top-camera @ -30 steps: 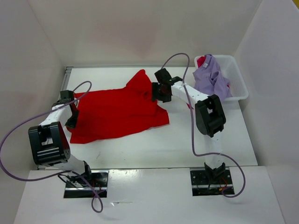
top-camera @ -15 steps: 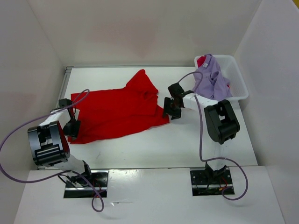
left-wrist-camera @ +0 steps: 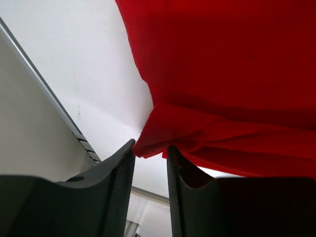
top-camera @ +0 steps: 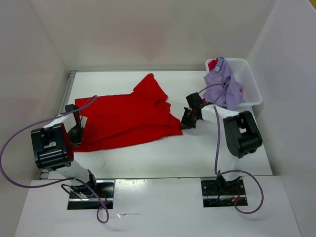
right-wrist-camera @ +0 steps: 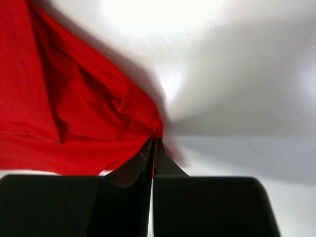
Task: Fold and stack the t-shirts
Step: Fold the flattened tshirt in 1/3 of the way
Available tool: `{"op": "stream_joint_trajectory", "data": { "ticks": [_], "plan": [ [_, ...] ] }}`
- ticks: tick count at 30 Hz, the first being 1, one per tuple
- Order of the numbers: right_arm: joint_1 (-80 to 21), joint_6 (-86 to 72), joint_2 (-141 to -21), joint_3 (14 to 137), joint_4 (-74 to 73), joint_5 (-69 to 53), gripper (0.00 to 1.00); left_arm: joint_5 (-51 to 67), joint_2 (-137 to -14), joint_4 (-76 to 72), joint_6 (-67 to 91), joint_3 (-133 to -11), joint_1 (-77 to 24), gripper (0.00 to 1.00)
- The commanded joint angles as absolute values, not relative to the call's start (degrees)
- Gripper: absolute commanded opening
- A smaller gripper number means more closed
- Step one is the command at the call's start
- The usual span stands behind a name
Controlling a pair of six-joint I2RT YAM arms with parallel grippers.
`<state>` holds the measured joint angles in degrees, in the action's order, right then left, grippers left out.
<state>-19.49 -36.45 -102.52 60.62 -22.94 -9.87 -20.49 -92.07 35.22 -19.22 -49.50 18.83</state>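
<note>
The bright red t-shirt [top-camera: 126, 118] lies spread across the table's middle. My left gripper [top-camera: 76, 135] is at its near left corner. In the left wrist view the jaws [left-wrist-camera: 150, 150] stand apart, with the shirt's [left-wrist-camera: 222, 74] folded corner just at the fingertips and not pinched. My right gripper [top-camera: 186, 122] is at the shirt's right corner. In the right wrist view it [right-wrist-camera: 154, 143] is shut on a bunched tip of the red cloth [right-wrist-camera: 74, 108]. A pale lavender t-shirt [top-camera: 224, 84] hangs over the bin, and a crimson t-shirt [top-camera: 212, 64] peeks out behind it.
The white plastic bin [top-camera: 252, 91] stands at the back right, against the right wall. White walls enclose the table on three sides. A metal rail [left-wrist-camera: 59, 111] runs along the table's left edge, close to my left gripper.
The right gripper moved right and nearer, from the shirt's collar area to its right corner, and shut on the cloth. The left gripper slid nearer along the shirt's left edge, its jaws narrowing.
</note>
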Motion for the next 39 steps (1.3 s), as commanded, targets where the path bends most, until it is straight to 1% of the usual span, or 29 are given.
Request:
{"op": "stream_joint_trajectory", "data": {
  "ticks": [1, 3, 5, 6, 7, 8, 9, 10, 11, 14, 16, 18, 19, 21, 22, 25, 26, 27, 29, 30, 31, 32, 35, 39],
  "plan": [
    [-18.54, -40.6, -91.34, 55.3, -31.63, -3.43, 0.0, -18.46, -92.03, 33.31, -19.24, -51.59, 18.37, 0.42],
    [-18.54, -43.23, -87.82, 51.25, -34.09, -4.12, 0.0, -17.93, -91.41, 33.92, -19.25, -52.12, 17.75, 0.49],
    [-18.54, -46.21, -83.95, 47.31, -37.08, -5.53, 0.0, -17.41, -90.01, 34.45, -19.25, -54.04, 17.75, 0.52],
    [-19.24, -47.36, -82.72, 46.42, -38.13, -5.54, 0.02, -17.4, -90.0, 34.45, -19.25, -54.05, 17.75, 0.54],
    [-19.77, -48.59, -80.01, 45.71, -39.71, -5.54, 0.09, -17.4, -89.3, 34.45, -19.25, -54.92, 17.75, 0.57],
    [-19.78, -49.82, -78.59, 45.18, -40.42, -5.54, 0.36, -17.4, -89.3, 34.98, -19.25, -55.71, 17.23, 0.57],
    [-20.38, -51.57, -77.27, 44.48, -41.13, -5.02, 0.41, -17.4, -88.51, 34.98, -19.25, -55.72, 17.23, 0.6],
    [-20.39, -52.11, -75.25, 44.47, -42.44, -4.14, 0.41, -17.4, -87.98, 34.98, -19.77, -56.42, 17.23, 0.61],
    [-20.39, -52.12, -74.63, 43.86, -43.06, -3.17, 0.44, -17.4, -87.98, 34.98, -19.78, -56.43, 17.23, 0.64],
    [-20.39, -54.14, -73.56, 44.38, -45.35, -0.36, 0.57, -17.4, -87.98, 34.98, -20.3, -57.65, 17.23, 0.65],
    [-21.09, -54.93, -69.81, 45.52, -45.88, 1.49, 0.58, -19.24, -86.93, 35.59, -21.53, -60.19, 16.7, 0.68],
    [-21.09, -54.93, -69.79, 45.53, -45.88, 1.49, 0.58, -20.03, -86.31, 36.12, -22.32, -60.73, 16.7, 0.68],
    [-21.09, -54.93, -69.18, 45.53, -45.27, 1.49, 0.59, -20.56, -86.31, 36.12, -23.19, -61.25, 16.7, 0.71],
    [-22.84, -54.93, -69.17, 45.53, -43.77, 1.49, 0.59, -21.7, -86.31, 36.12, -24.07, -62.05, 16.7, 0.73],
    [-22.85, -54.93, -69.17, 45.53, -43.77, 1.49, 0.59, -22.41, -87.0, 35.43, -24.6, -62.75, 16.7, 0.76],
    [-25.57, -52.83, -71.89, 47.28, -41.93, 2.02, 0.59, -20.66, -88.51, 36.64, -26.01, -65.64, 15.3, 0.76],
    [-26.36, -52.82, -73.11, 48.85, -41.92, 2.72, 0.59, -19.78, -88.51, 39.0, -27.06, -66.44, 14.68, 0.74],
    [-27.32, -52.04, -73.82, 49.65, -42.79, 4.38, 0.59, -18.73, -87.9, 39.89, -28.81, -66.45, 14.16, 0.74],
    [-30.14, -52.03, -74.96, 50.97, -44.03, 5.97, 0.59, -15.31, -82.03, 40.95, -37.84, -63.65, 12.75, 0.74],
    [-30.84, -52.03, -75.67, 50.98, -44.03, 5.98, 0.59, -13.9, -78.0, 42.0, -41.62, -59.8, 11.96, 0.74],
    [-31.46, -51.51, -75.67, 50.98, -44.03, 5.98, 0.59, -11.02, -76.13, 44.27, -49.32, -57.33, 11.95, 0.74],
    [-31.46, -51.5, -76.2, 49.85, -41.94, 5.98, 0.59, -10.99, -74.55, 44.3, -52.44, -54.78, 11.43, 0.74],
    [-31.46, -50.81, -77.51, 49.22, -39.56, 4.66, 0.6, -15.02, -73.48, 42.02, -55.37, -49.06, 9.32, 0.74],
    [-31.46, -49.66, -79.37, 48.61, -38.41, 3.52, 0.6, -16.26, -79.18, 39.55, -54.32, -50.79, 9.32, 0.74]
  ]
}}
